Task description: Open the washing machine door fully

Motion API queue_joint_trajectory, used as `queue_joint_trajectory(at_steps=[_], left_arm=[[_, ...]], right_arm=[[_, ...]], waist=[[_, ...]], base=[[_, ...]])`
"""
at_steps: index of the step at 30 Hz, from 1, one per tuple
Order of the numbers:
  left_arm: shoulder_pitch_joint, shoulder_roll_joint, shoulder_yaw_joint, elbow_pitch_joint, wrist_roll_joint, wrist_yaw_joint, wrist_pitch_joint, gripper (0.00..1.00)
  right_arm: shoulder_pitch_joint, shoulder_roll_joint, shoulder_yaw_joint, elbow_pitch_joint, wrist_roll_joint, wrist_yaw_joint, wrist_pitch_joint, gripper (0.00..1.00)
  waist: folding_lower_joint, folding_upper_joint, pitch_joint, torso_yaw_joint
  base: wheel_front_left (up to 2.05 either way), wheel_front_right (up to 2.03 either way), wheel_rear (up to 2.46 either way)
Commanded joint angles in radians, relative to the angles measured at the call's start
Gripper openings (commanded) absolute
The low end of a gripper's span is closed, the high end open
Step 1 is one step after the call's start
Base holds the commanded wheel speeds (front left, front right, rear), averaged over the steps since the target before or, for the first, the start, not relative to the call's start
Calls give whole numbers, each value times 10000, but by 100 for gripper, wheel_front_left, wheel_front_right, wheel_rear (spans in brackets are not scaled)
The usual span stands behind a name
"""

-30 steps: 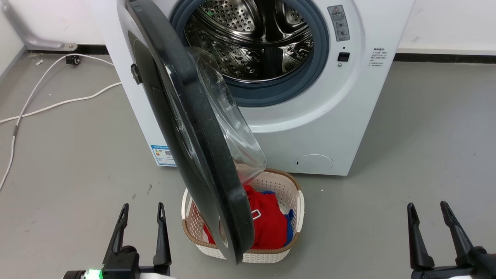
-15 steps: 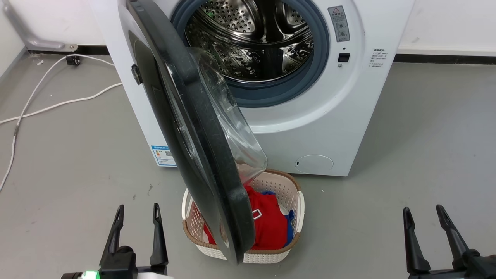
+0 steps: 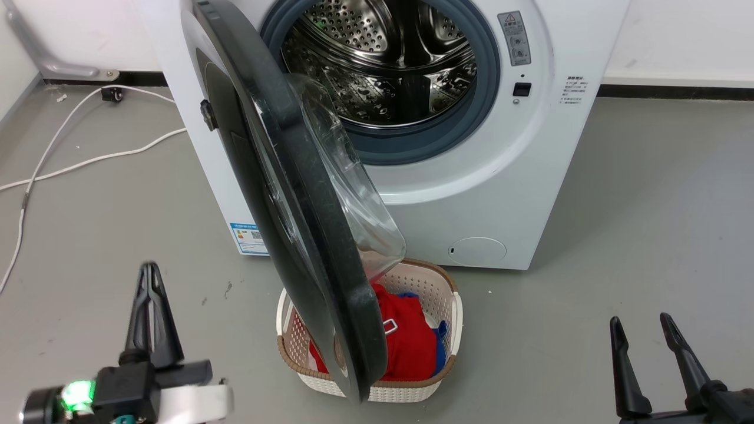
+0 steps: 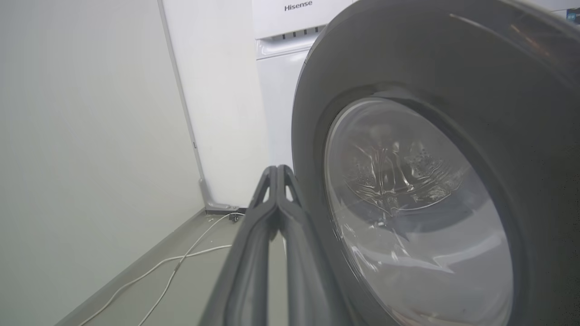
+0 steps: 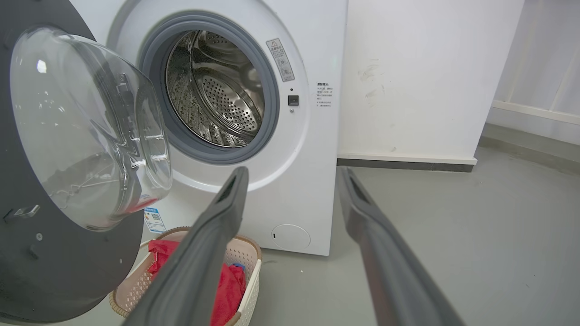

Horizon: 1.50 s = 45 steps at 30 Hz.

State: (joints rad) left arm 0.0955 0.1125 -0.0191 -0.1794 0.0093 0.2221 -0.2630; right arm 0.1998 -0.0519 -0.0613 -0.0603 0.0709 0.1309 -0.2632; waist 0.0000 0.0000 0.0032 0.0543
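1. The door (image 3: 312, 247) stands about half open. It is hinged on the machine's (image 3: 500, 194) left side, and its free edge reaches toward the robot, above the basket (image 3: 458, 321).
2. The left gripper (image 3: 150, 272) has its fingers pressed together, empty. It sits low on the door's outer-face side, with that face just beside it.
3. The right gripper (image 3: 641, 321) has its fingers apart, empty. It is on the door's bowl side, well apart from the door.
4. Opening fully probably means swinging the free edge further left. The left arm is nearer but stands in that path, so it would have to hook the rim and pull.
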Motion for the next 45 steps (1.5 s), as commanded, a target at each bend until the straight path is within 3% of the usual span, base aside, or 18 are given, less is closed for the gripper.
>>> queue_joint_trajectory(at_steps=[1, 8, 13, 18, 32, 45], left_arm=[[-151, 70, 17, -216, 89, 61, -28, 0], [-1358, 638, -423, -2189, 531, -3, -26, 0], [-2048, 821, -1116, -2786, 733, -189, -26, 0], [-2505, 819, -2220, -3035, 889, -644, -26, 0], [-2976, 85, -4878, -2169, 927, -1648, 273, 0], [-2311, -131, -5796, -26, 452, -1805, 170, 0]], right_arm=[[45, 29, -14, -26, 16, -1, -20, 100], [44, 28, 70, -69, 70, -2, -21, 100], [-38, 29, 123, -110, 37, -1, -21, 100], [-37, 29, 136, -136, -2, -1, -21, 100], [-130, 28, 178, -212, 28, -1, -21, 100], [-371, 28, 233, -228, -21, -2, -20, 100]], waist=[[0, 0, -5, 4], [0, 0, -19, 13], [0, 0, -2, -49], [0, 0, 1, -118], [0, 0, 162, -263], [0, 0, 453, -378]], base=[[0, 0, 0], [0, 0, 0], [0, 0, 0], [0, 0, 0], [0, 0, 0], [0, 0, 0]])
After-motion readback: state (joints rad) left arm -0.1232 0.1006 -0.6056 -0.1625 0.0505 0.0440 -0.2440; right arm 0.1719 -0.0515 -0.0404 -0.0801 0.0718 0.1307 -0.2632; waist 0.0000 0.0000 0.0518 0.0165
